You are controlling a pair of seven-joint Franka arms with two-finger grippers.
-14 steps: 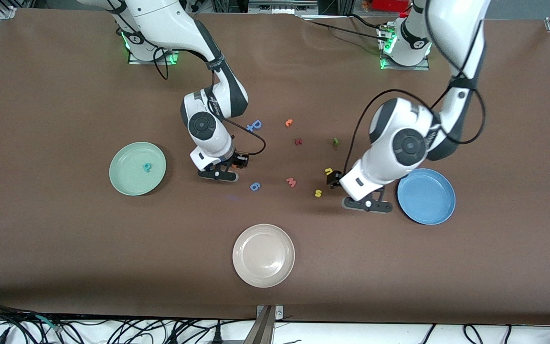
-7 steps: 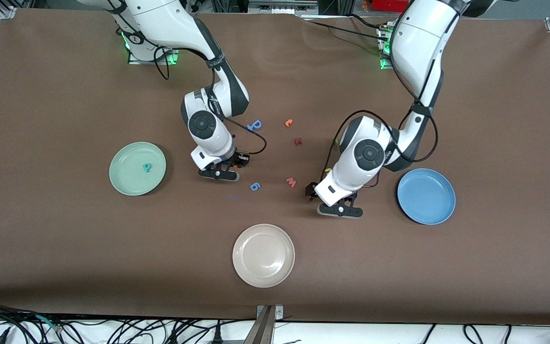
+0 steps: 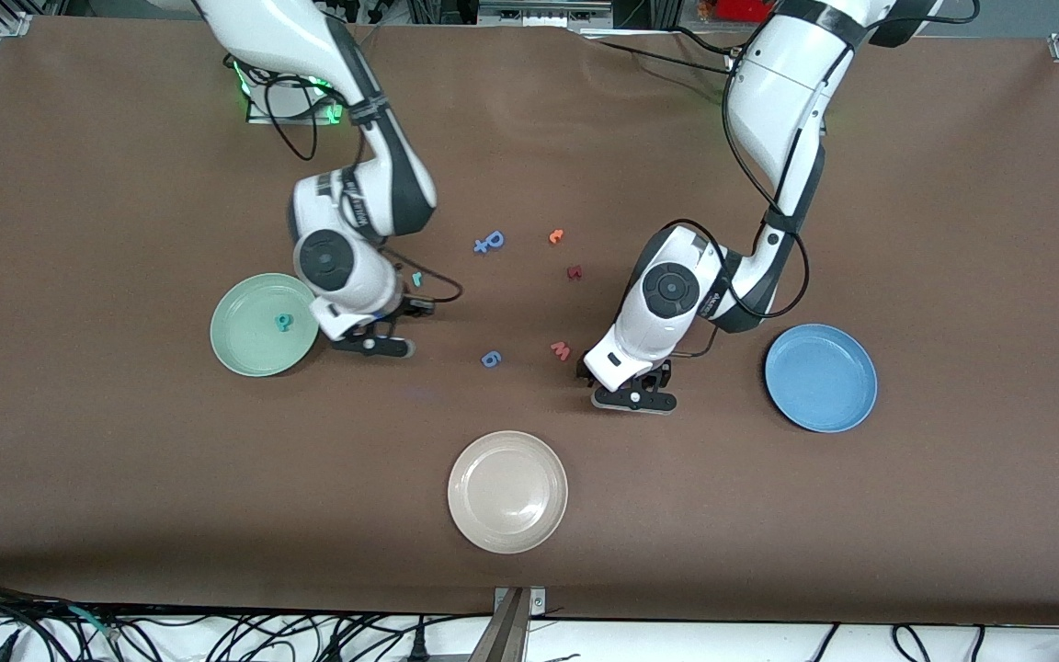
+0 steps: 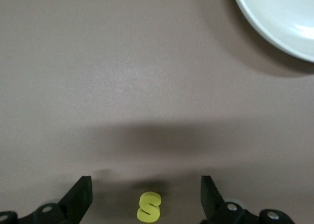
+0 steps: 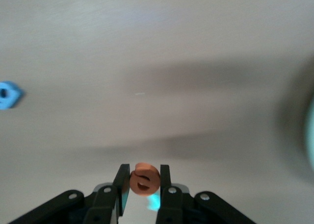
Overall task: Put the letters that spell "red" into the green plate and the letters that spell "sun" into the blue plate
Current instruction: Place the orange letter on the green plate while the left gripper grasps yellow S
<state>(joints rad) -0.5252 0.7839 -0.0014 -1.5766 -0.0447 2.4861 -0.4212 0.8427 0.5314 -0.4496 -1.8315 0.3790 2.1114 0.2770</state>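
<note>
My right gripper (image 5: pixel 144 174) is shut on the orange "e" (image 5: pixel 145 180). It hangs over the table beside the green plate (image 3: pixel 240 348), seen from the front on the left. The teal "d" (image 3: pixel 283 322) lies in that plate. The teal "r" (image 3: pixel 416 278) lies on the table by the right arm. My left gripper (image 4: pixel 145 186) is open and low over the yellow "s" (image 4: pixel 149 207), which lies between its fingers untouched. From the front, the left gripper (image 3: pixel 632 395) hides the "s". The blue plate (image 3: pixel 821 377) holds nothing. The "u" and "n" are hidden.
A cream plate (image 3: pixel 507 492) sits nearest the front camera. Loose letters lie mid-table: a blue "p" (image 3: pixel 489 242), an orange letter (image 3: pixel 556 236), a dark red one (image 3: pixel 574 272), a salmon "w" (image 3: pixel 560 350) and a blue "6" (image 3: pixel 490 359).
The right arm carried the "e" from mid-table toward the green plate, uncovering the teal "r". The left arm came down over the "s".
</note>
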